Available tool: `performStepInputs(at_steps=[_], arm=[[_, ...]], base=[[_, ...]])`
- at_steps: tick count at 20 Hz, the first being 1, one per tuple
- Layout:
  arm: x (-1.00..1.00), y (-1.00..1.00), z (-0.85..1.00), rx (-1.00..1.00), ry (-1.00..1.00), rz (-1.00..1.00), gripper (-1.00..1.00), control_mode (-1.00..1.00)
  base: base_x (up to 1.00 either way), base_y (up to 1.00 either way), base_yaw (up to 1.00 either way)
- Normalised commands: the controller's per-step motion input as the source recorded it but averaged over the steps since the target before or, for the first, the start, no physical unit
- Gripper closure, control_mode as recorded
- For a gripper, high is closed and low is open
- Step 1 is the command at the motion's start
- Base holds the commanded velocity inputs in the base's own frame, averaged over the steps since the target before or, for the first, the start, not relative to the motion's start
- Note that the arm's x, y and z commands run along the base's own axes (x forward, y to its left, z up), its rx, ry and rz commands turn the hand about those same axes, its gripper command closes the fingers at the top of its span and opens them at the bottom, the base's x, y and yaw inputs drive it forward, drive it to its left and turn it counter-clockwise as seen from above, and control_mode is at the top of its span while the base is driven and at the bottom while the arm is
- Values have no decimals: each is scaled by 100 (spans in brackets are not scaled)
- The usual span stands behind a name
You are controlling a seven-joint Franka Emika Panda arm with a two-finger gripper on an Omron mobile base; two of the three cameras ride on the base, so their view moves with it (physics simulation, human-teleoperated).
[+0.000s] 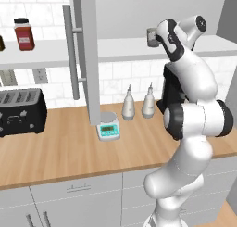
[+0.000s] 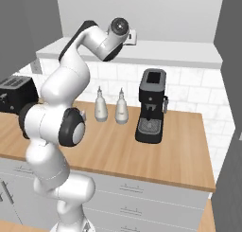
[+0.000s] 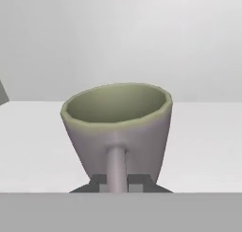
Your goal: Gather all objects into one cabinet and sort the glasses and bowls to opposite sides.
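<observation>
Jaws clamped on the handle of the grey-green mug up on the cabinet shelf, so lift gently, keeping it upright and clear of the board.

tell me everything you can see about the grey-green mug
The grey-green mug is dull and matte, ceramic-looking, with a faceted rim, an olive inside that looks empty, and walls tapering toward the base. It stands upright on the white shelf board of the open cabinet, with the pale back wall behind. Its thin handle faces the camera, and the gripper is shut on that handle, one dark fingertip on each side.
</observation>
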Motion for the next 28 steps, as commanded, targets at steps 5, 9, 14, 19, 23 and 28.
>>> performStepInputs(at_steps=[5, 9, 14, 19, 23, 28], arm=[[-96, -4, 0, 0, -4, 1, 100, -100], [-100, 0, 0, 0, -5, 0, 100, -100], [-100, 19, 4, 0, -1, 0, 100, -100], [-100, 12, 0, 0, 1, 0, 100, -100], [-100, 8, 0, 0, 1, 0, 100, -100], [-100, 0, -19, 0, 12, 0, 100, -100]], base=[[0, 0, 0], [0, 0, 0], [0, 0, 0], [0, 0, 0], [0, 0, 0], [0, 0, 0]])
